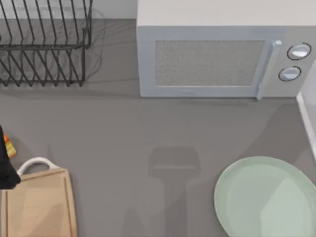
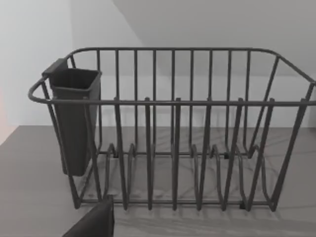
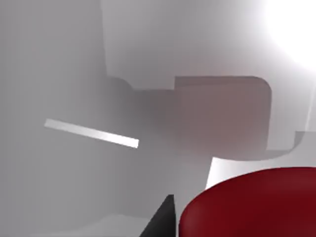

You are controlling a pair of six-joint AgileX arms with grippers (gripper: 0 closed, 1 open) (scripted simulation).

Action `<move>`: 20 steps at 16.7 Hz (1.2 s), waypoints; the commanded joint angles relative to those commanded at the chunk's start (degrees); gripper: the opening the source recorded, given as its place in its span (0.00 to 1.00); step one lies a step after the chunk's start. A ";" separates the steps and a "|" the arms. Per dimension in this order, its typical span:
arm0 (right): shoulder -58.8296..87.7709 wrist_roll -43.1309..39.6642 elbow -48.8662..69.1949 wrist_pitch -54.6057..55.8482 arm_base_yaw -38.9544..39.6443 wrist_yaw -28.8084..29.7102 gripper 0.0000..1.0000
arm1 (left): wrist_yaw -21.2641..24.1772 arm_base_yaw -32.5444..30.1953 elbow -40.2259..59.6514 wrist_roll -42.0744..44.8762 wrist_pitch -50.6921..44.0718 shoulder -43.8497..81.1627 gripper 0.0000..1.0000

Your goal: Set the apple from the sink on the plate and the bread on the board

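At the table's far left edge my left gripper (image 1: 5, 170) hovers just above the board's white loop handle. An orange sliver of the bread (image 1: 9, 146) shows right beside it. The tan board (image 1: 42, 205) lies at the front left. At the front right the mint plate (image 1: 266, 197) sits bare. In the right wrist view the red apple (image 3: 252, 205) looms very close inside the white sink (image 3: 59, 74). My right gripper (image 3: 197, 224) is shut on the apple, with one dark fingertip (image 3: 163, 219) against its side.
A black wire dish rack (image 1: 44, 44) with a dark utensil cup (image 2: 74, 123) stands at the back left. A grey microwave (image 1: 222, 54) fills the back middle and right. The sink's white rim (image 1: 307, 118) runs along the right edge.
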 joint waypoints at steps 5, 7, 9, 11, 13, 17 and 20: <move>-5.84 -0.07 4.25 -10.18 0.00 -0.07 0.00 | 0.00 0.00 0.00 0.00 0.00 0.00 1.00; -6.28 -0.06 4.47 -10.66 0.01 -0.07 0.00 | 0.00 0.00 0.00 0.00 0.00 0.00 1.00; -6.09 0.04 4.37 -10.53 0.04 -0.09 0.00 | 0.00 0.00 0.00 0.00 0.00 0.00 1.00; -6.65 0.36 4.70 -10.64 0.26 -0.07 0.00 | 0.00 0.00 0.00 0.00 0.00 0.00 1.00; -8.80 1.99 4.31 -11.32 1.39 0.01 0.00 | 0.00 0.00 0.00 0.00 0.00 0.00 1.00; -15.45 8.39 -0.48 -13.94 6.26 0.25 0.00 | 0.00 0.00 0.00 0.00 0.00 0.00 1.00; -21.70 15.02 -6.16 -16.36 11.77 0.48 0.00 | 0.00 0.00 0.00 0.00 0.00 0.00 1.00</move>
